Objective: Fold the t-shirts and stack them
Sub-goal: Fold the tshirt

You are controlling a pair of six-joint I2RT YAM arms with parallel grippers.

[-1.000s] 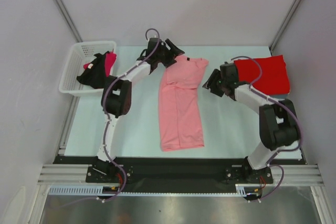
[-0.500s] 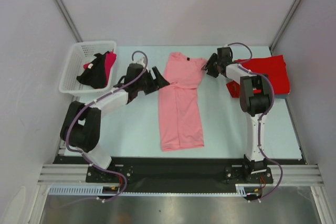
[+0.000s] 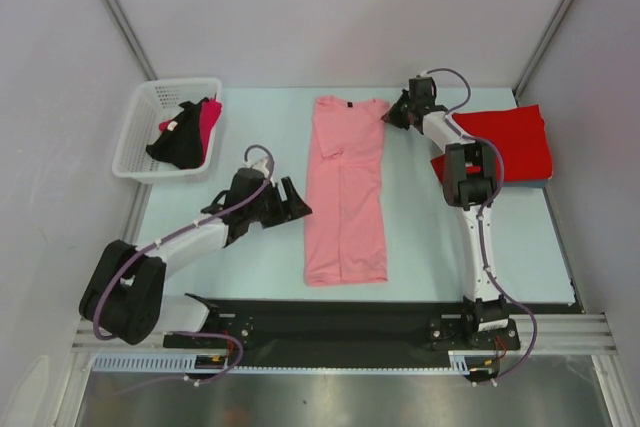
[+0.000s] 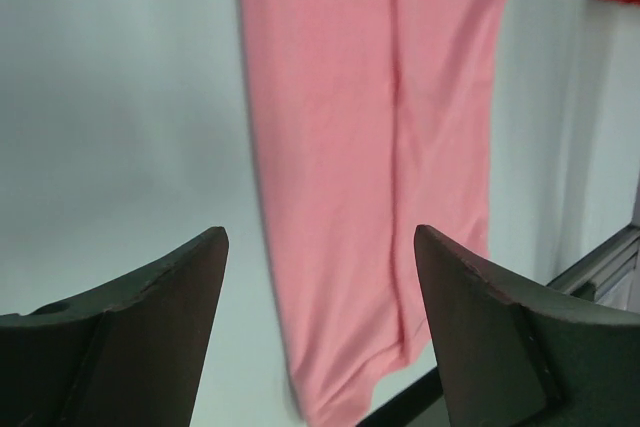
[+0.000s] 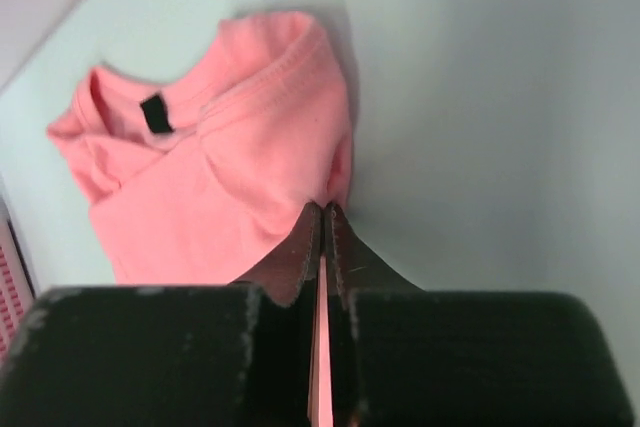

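1. Looking at a light pink t-shirt (image 3: 345,192) laid out long and narrow down the middle of the pale table (image 3: 250,247). Collar at the far end, hem toward the arm bases. Sides already folded in lengthwise by the look of it, with a soft crease down the length in the left wrist view.
2. Spotting the right gripper (image 3: 392,117) way out at the far end, right at the shirt's right shoulder. Fingers (image 5: 295,252) pressed tight together in the right wrist view, pinching the cloth edge not far from the collar. Thin sliver of pink showing between them, and a bit of puckering in the fabric right at the tips.
3. Finding the left gripper (image 3: 298,204) low over the table, just beside the shirt's left edge, roughly halfway down its length. Fingers (image 4: 150,297) spread wide apart and gripping nothing. Can't tell for sure about contact with the cloth, but looks like hovering. Just bare table and the hem half of the pink shirt framed between them in the left wrist view.
4. Also got a red t-shirt (image 3: 515,142) folded flat at the far right of the table, well apart from the pink one and partly behind the right arm.
5. Over at the far left, a white lattice basket (image 3: 135,142) with a bundle of black and red cloth (image 3: 185,132) stuffed inside. Too bunched up to sort out as separate pieces.
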